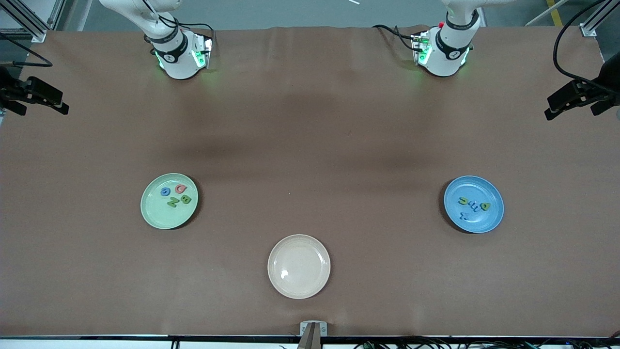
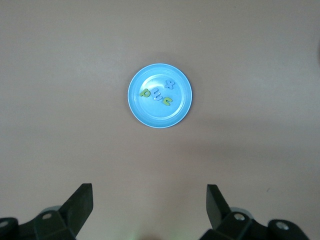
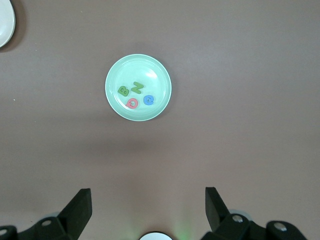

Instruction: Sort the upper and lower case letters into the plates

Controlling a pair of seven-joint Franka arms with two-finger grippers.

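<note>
Both grippers empty, fingers spread wide. Left gripper [image 2: 148, 200] hangs high over the desk [image 1: 310, 145], looking down on the blue plate [image 1: 489, 220] at the left arm's end, four small letters on it. Right gripper [image 3: 147, 200] likewise above the mint green plate [image 1: 155, 213] at the right arm's end, holding the B, N, blue and pink letters. Cream plate [image 1: 299, 286] sits between them, nearer the front camera.
</note>
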